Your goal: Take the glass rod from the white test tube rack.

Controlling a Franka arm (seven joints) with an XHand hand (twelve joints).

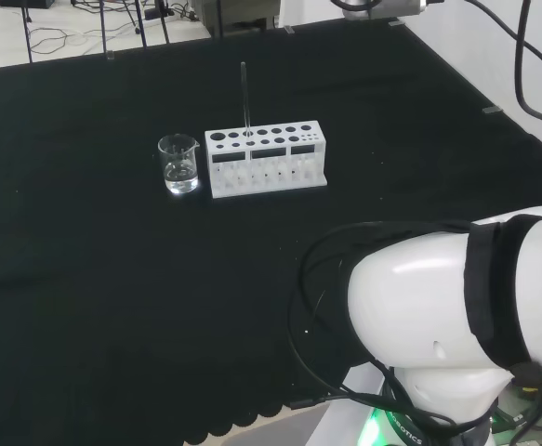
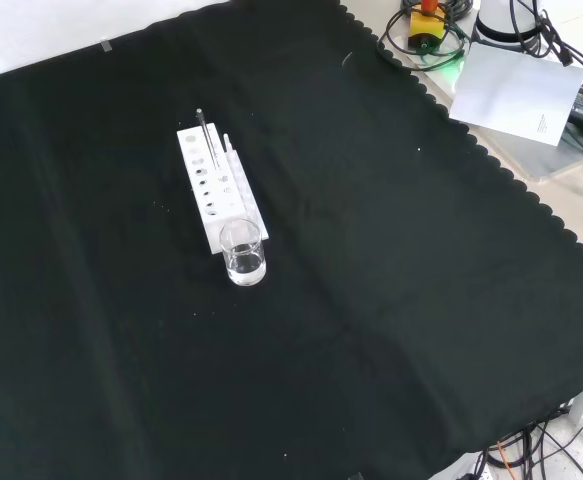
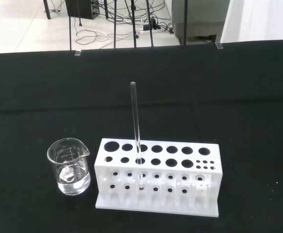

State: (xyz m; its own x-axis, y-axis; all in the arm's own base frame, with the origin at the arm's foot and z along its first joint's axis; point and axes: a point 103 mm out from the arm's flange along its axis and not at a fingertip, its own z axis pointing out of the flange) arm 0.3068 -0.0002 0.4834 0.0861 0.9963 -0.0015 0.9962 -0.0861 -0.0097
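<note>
wrist view, nearest first: a small clear beaker (image 3: 69,167) with a little clear liquid stands on the black-clothed bench (image 3: 258,111), just beside one end of the white test tube rack (image 3: 157,177). the glass rod (image 3: 136,131) stands nearly upright in one of the rack's holes, a few holes in from the end nearest the beaker, its long axis vertical and most of its length rising free above the rack. this camera looks at the rack from a distance, so the hand seems well back from it; i cannot tell how its fingers are set. judged from this, the reach has not begun. around and behind the rack the cloth gives plenty of room; only the beaker crowds that one end.
</note>
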